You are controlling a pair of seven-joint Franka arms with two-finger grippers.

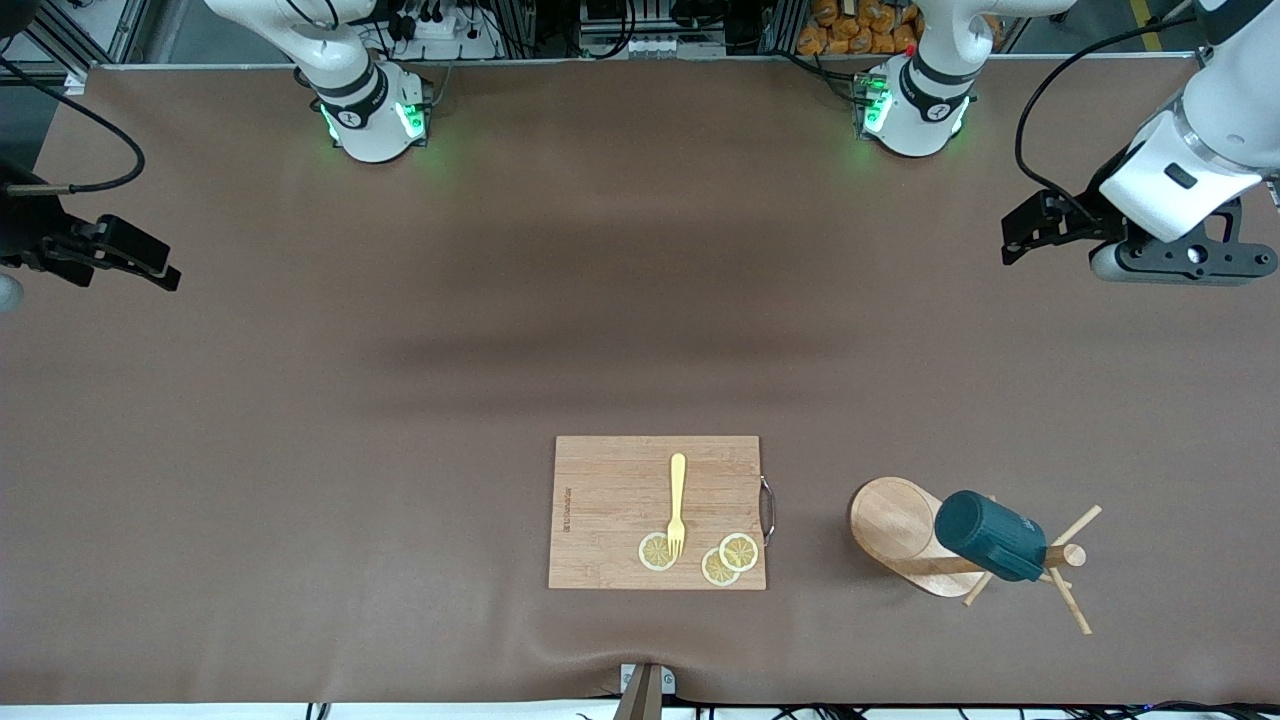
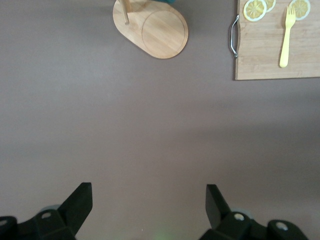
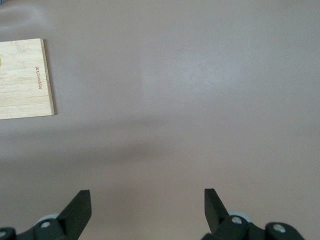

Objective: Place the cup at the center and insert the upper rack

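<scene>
The cup (image 1: pixel 990 535), a dark teal mug, hangs tilted on a peg of the upper rack (image 1: pixel 895 522). This light wooden mug tree stands upright on its oval base near the front camera, toward the left arm's end of the table. The left wrist view shows the rack's base (image 2: pixel 160 32) and only a teal sliver of the cup (image 2: pixel 162 1). My left gripper (image 1: pixel 1012 240) (image 2: pixel 149 200) hangs open and empty over bare table at the left arm's end. My right gripper (image 1: pixel 165 268) (image 3: pixel 147 205) hangs open and empty over bare table at the right arm's end.
A rectangular wooden cutting board (image 1: pixel 610 510) (image 2: pixel 265 55) (image 3: pixel 22 80) with a metal handle lies beside the rack, near the table's middle. On it rest a yellow fork (image 1: pixel 677 505) (image 2: pixel 286 37) and three lemon slices (image 1: pixel 738 551) (image 2: pixel 255 10).
</scene>
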